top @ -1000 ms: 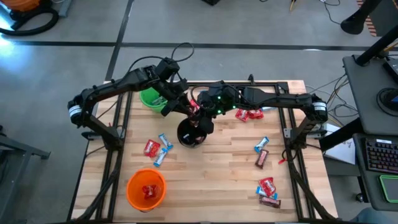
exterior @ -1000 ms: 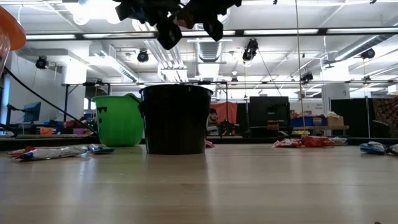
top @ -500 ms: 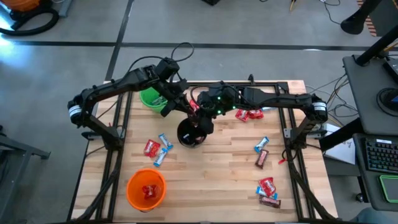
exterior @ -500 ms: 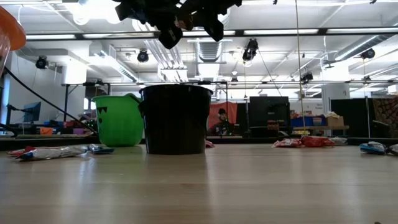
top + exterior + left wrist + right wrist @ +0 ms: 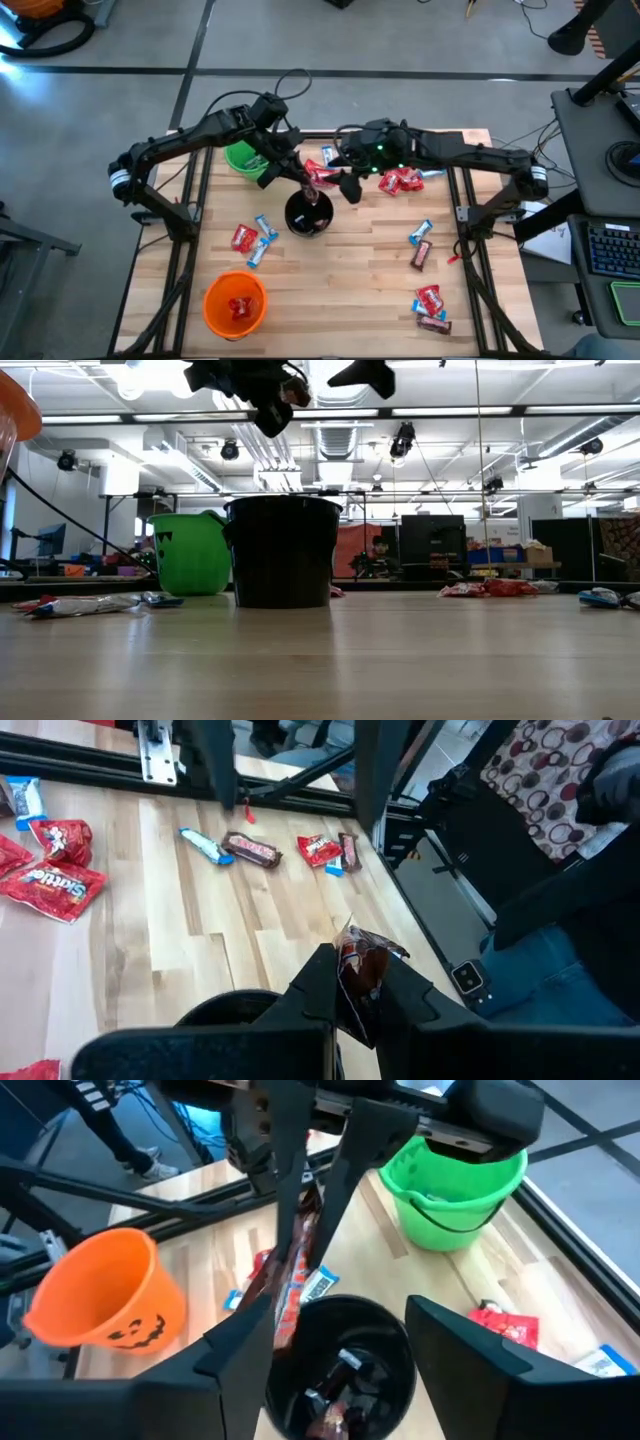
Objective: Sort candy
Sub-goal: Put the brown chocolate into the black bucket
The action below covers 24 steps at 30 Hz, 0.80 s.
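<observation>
High view first: my counter (image 5: 350,260) spreads beneath me, the black cup (image 5: 308,216) right below my left hand (image 5: 306,182). That hand is clamped on a dark brown candy (image 5: 313,180), dangling over the cup's mouth. My right hand (image 5: 350,186) sits just beside it, fingers spread wide, empty. I judge the drop is next: simply part the left fingers.

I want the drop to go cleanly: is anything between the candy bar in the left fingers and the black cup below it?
Nothing visible blocks it. The left gripper holds the dark brown candy bar directly above the black cup, whose mouth is open. The right gripper stands open off to the cup's side, clear of the path down.
</observation>
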Tool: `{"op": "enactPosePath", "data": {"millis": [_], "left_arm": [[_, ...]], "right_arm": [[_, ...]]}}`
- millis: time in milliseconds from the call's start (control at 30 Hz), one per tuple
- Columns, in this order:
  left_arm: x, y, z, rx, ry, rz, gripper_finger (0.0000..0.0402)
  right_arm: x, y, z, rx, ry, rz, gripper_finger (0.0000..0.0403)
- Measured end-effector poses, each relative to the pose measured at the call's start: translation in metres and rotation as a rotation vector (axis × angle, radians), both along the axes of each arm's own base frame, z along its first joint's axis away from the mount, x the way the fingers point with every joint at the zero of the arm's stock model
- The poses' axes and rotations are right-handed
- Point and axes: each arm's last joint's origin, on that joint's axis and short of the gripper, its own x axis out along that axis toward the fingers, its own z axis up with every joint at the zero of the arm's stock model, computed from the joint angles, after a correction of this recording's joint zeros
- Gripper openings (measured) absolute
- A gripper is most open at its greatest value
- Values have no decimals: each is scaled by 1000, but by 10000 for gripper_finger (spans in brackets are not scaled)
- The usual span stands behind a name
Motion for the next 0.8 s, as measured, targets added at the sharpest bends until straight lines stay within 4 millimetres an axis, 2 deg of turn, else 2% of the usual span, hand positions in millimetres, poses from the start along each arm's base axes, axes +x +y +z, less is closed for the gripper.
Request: {"op": "enactPosePath", "data": {"millis": [300, 800], "left_arm": [[-13, 11, -9, 79, 131, 101, 5], [-20, 5, -17, 10, 285, 131, 46]], "right_arm": [[-22, 0, 9, -37, 48, -76, 219], [-22, -8, 1, -67, 120, -155, 219]]}}
